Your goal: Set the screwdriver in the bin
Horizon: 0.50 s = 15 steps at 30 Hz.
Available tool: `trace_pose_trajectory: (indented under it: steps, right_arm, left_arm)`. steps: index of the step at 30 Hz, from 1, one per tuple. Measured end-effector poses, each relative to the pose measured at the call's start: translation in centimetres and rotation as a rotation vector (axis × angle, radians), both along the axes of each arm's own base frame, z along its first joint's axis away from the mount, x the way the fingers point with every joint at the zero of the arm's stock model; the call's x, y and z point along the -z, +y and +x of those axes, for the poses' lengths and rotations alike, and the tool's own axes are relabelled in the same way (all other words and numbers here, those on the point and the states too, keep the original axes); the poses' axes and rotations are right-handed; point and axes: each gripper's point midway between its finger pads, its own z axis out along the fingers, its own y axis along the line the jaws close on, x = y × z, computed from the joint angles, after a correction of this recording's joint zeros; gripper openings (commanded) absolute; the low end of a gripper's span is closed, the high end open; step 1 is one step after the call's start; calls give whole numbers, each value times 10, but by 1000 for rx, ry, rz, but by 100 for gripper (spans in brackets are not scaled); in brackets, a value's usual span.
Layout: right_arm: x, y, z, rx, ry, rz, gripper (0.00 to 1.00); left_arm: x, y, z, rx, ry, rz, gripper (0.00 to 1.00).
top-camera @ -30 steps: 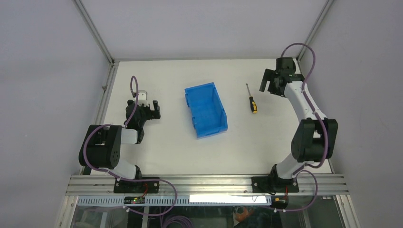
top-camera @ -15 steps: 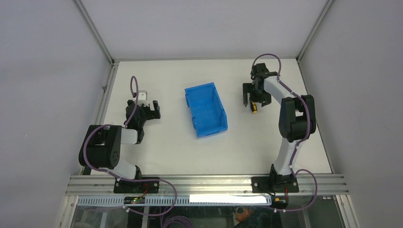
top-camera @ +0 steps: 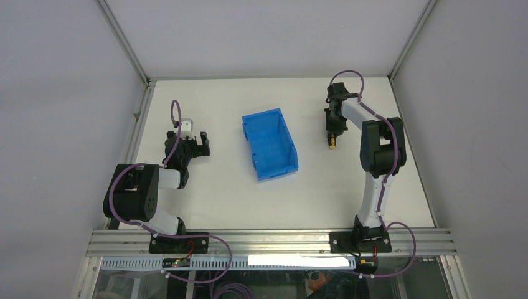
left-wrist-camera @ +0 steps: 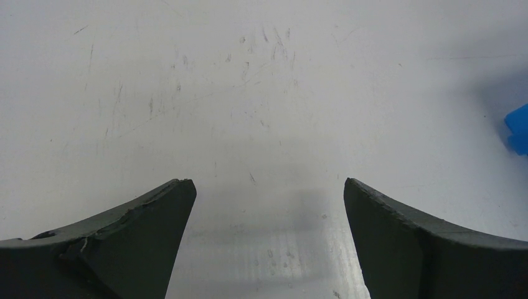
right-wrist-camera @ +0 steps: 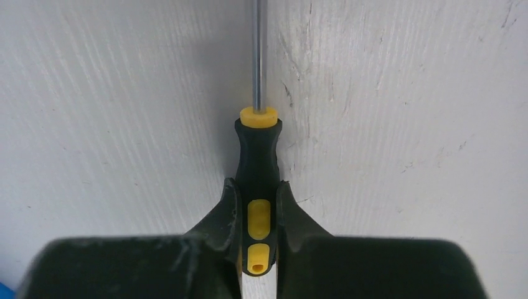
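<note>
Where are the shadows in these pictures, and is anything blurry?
Left wrist view: a soft grey shadow lies on the table between the open left claw fingers, and a darker one sits beside the bin corner. Right wrist view: the screwdriver is sharp, while the right claw gripping it looks dark and slightly soft. Top view: even light, faint shadows, nothing blurry.

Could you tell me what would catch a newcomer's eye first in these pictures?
The bright blue bin stands out, empty, at the centre of the top view. To its right, the right gripper grips the black-and-yellow screwdriver by its handle; the left gripper hangs open at left.
</note>
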Motion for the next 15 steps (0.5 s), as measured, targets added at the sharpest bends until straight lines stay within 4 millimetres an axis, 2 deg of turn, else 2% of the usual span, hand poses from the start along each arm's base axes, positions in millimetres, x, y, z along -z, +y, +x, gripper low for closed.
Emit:
trace_pose_trajectory:
  steps: [6, 8, 13, 15]
  right_arm:
    - [-10, 1, -10, 24, 17, 12, 0]
    - [-26, 0, -13, 32, -1, 17, 0]
    - [-81, 3, -28, 50, -78, 34, 0]
    - [-100, 12, -36, 42, -109, 41, 0]
  left_arm:
    - [0, 0, 0, 0, 0, 0, 99]
    - [0, 0, 0, 0, 0, 0, 99]
    - [0, 0, 0, 0, 0, 0, 99]
    - [0, 0, 0, 0, 0, 0, 99]
